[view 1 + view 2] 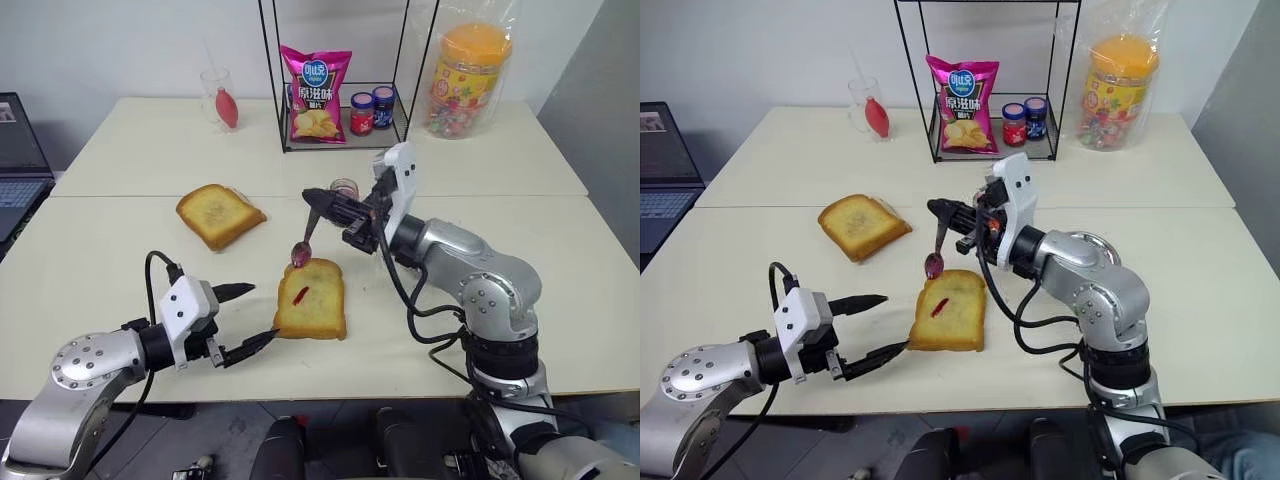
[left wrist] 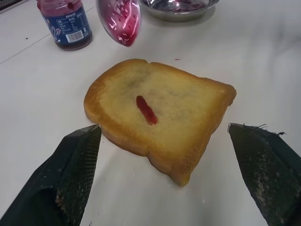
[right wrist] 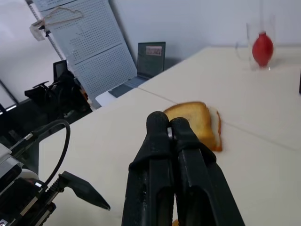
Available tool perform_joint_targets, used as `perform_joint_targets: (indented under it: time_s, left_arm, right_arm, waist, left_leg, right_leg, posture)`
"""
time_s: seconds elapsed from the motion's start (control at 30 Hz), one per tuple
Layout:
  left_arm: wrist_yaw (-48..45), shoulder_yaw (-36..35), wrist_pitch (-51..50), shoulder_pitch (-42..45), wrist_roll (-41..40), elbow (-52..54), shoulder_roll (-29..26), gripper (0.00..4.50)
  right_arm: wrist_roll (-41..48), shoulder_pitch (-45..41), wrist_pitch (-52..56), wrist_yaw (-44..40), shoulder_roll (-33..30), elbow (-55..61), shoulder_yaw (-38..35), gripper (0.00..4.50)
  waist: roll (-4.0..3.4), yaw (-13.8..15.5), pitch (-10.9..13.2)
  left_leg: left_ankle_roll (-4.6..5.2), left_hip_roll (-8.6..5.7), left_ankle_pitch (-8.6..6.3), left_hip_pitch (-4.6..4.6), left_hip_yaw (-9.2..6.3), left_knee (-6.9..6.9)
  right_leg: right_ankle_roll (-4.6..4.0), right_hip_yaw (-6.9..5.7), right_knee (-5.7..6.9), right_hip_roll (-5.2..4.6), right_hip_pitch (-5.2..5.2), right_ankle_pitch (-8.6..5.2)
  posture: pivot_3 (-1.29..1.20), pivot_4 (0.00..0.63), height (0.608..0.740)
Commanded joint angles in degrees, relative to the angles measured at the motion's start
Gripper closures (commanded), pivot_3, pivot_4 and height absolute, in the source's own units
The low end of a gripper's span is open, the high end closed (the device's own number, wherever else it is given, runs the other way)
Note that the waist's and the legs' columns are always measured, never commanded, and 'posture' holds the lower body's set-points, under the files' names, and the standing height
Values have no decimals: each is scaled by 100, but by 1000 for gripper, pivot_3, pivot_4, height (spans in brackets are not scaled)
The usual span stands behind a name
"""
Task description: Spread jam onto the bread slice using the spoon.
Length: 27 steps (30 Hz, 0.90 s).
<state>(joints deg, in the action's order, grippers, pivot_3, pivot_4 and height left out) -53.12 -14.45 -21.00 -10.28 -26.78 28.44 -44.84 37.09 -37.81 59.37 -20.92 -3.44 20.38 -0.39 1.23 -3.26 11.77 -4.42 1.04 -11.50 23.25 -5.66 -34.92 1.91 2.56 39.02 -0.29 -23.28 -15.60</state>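
The bread slice (image 1: pixel 312 300) lies flat near the table's front, with a short red streak of jam (image 2: pixel 146 109) on its face. My right gripper (image 1: pixel 314 198) is shut on the spoon's handle and points level toward the left. The spoon (image 1: pixel 303 250) hangs down from it, its bowl smeared with jam (image 2: pixel 120 21), just above the slice's far edge. The jam jar (image 2: pixel 64 23) stands behind, partly hidden by the right gripper in the eye views. My left gripper (image 1: pixel 260 312) stands open just left of the slice, one finger on each side of its near corner.
A second toast (image 1: pixel 220 214) lies to the left. A steel dish (image 2: pixel 178 5) sits beyond the slice. At the back, a wire rack holds a chips bag (image 1: pixel 315 95) and two small jars (image 1: pixel 372 110), with a candy tub (image 1: pixel 468 75), a glass (image 1: pixel 220 98) and a laptop (image 1: pixel 20 150) nearby.
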Motion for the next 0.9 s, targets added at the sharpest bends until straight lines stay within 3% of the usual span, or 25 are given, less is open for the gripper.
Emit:
perform_joint_targets:
  time_s: [0.03, 0.4, 0.7, 0.9]
  left_arm:
    - [-60, -391, 8, -155, -212, -28, -21, 0]
    - [-347, -557, 285, -586, -208, -161, -20, 0]
    - [-321, -201, 416, -411, -100, -122, 56, 0]
    - [-192, -25, 318, -203, -124, -21, 86, 0]
  right_arm:
    - [529, 199, 418, 394, 370, -40, -426, 4492]
    - [585, 590, 280, 713, 967, -898, -443, 4492]
    - [130, 507, -405, 553, 854, -2040, -347, 4492]
    - [39, 271, -793, 642, 671, -2476, -673, 4492]
  waist:
    - [-1, 0, 0]
    - [1, -3, 0]
    - [1, -5, -1]
    - [1, 1, -1]
  left_leg:
    - [0, 1, 0, 0, 1, 1]
    - [0, 48, 0, -11, 12, 3]
    - [0, 60, -1, -20, 19, 8]
    - [0, 63, -1, -22, 18, 9]
  right_leg:
    - [0, 0, 0, 0, 0, 0]
    - [-52, -2, -2, 43, -2, 1]
    - [-51, 5, -2, 61, 0, 6]
    - [-51, 6, 0, 65, 0, 7]
  posture:
    - [0, 150, 740]
    - [0, 150, 740]
    - [0, 150, 740]
    - [0, 150, 740]
